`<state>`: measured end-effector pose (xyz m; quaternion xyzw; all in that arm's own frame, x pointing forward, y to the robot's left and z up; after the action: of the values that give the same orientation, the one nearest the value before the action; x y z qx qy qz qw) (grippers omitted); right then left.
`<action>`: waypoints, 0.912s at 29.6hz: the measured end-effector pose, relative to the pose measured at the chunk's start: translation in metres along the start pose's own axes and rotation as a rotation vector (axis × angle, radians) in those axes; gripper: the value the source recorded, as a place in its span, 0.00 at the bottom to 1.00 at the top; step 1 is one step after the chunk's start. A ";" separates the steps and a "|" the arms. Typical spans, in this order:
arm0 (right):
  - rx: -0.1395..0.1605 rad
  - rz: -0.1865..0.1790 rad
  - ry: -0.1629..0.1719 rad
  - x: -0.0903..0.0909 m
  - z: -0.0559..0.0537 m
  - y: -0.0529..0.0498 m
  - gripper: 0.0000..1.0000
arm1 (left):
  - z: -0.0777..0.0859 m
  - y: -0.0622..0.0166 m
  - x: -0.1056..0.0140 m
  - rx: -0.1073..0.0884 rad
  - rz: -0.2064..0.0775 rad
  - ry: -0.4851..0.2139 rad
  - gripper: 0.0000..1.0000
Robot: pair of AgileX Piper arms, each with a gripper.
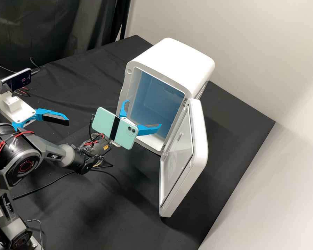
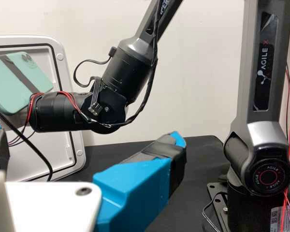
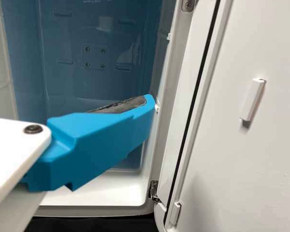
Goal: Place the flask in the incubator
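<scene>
Obs: incubator [image 1: 184,62] is a white box with rounded corners and a pale blue chamber, standing upright on the black tabletop [image 1: 94,208]. Its door [image 1: 195,149] is swung wide open on the side hinge and hangs just beside the right hand [image 1: 142,115]; the inner face carries a framed window panel. The right hand is at the chamber mouth, 2 fingers spread wide, nothing between them. 1 fingertip [image 3: 144,108] sits close against the hinge-side frame edge; cannot tell if it touches. The back wall [image 3: 94,58] is well ahead of the fingertips. The left hand [image 1: 41,118] is well behind the right hand, above the tabletop, fingers wide, holding nothing.
</scene>
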<state>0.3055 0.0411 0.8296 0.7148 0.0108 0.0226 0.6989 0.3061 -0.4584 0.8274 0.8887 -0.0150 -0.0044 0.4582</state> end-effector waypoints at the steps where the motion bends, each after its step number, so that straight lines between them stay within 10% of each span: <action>1: 0.000 0.000 0.000 0.000 0.000 0.000 1.00 | 0.000 0.0000 0.000 0.000 0.000 0.000 1.00; 15: 0.000 0.000 0.000 0.000 0.000 0.000 1.00 | 0.000 -0.0037 -0.003 0.003 -0.015 -0.002 1.00; 21: 0.000 0.000 0.000 0.000 0.000 0.000 1.00 | -0.004 -0.0156 -0.023 0.016 -0.067 -0.002 1.00; 27: 0.000 0.000 0.000 0.000 0.000 0.000 1.00 | -0.011 -0.0150 -0.043 0.010 -0.048 -0.002 1.00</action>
<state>0.3055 0.0411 0.8296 0.7148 0.0108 0.0226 0.6989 0.2640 -0.4396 0.8212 0.8911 0.0059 -0.0163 0.4534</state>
